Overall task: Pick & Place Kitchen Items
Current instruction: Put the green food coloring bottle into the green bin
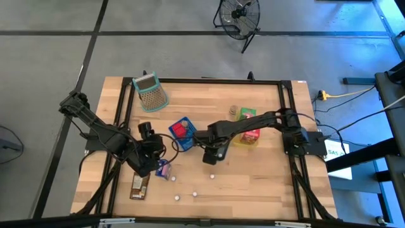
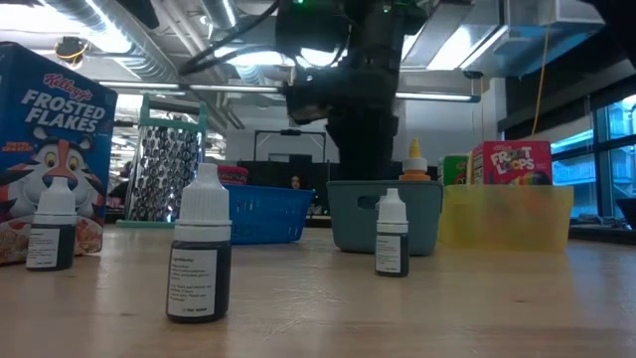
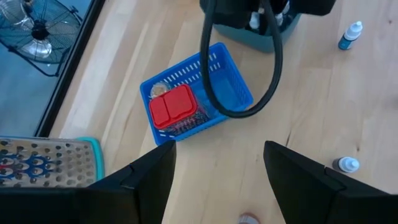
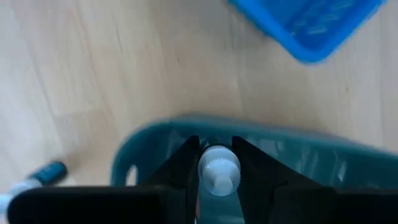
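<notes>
**Bottle held over teal bin**

Bottle (image 4: 218,169), small with a white ribbed cap, was pinched between the narrow jaws of the right gripper (image 4: 217,163), just above the teal bin (image 4: 149,144) near the middle of the tabletop. The blue basket (image 1: 181,132) stood beside the bin. The left gripper (image 3: 214,165) hung near the left edge with its jaws wide and nothing between them.
</notes>
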Motion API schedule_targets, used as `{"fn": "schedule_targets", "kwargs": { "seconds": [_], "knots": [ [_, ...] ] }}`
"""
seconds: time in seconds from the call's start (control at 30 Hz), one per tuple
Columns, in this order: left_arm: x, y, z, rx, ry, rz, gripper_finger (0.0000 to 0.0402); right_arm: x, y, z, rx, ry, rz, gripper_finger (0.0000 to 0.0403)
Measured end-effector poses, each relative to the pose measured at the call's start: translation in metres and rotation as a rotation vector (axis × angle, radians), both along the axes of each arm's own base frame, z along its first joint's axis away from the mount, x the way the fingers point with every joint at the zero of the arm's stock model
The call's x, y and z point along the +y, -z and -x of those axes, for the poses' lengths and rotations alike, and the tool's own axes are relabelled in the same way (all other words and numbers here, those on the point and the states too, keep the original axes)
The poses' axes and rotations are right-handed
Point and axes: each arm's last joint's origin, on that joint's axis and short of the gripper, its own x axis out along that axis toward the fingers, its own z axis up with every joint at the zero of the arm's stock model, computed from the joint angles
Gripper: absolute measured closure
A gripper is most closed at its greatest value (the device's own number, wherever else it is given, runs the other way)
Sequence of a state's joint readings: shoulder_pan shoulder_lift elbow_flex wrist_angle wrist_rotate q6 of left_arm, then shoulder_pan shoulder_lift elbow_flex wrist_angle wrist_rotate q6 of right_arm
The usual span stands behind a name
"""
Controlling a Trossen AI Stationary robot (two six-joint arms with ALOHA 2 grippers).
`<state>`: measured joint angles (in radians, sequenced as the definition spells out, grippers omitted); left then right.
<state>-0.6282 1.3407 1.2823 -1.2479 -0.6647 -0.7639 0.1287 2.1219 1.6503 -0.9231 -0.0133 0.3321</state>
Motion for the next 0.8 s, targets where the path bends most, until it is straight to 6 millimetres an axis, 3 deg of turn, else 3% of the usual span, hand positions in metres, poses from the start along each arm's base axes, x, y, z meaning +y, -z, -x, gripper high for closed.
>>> {"fn": "schedule_targets", "kwargs": {
  "seconds": [0.6,0.8],
  "knots": [
    [-0.001,0.0,0.001,-0.003,0.006,0.001,0.0162,0.0,0.02,-0.006,0.031,-0.005,-0.04,0.032],
    [-0.001,0.013,0.001,0.024,0.006,-0.015,0.0162,0.0,0.02,-0.006,0.024,-0.005,-0.041,0.032]
  ]
}}
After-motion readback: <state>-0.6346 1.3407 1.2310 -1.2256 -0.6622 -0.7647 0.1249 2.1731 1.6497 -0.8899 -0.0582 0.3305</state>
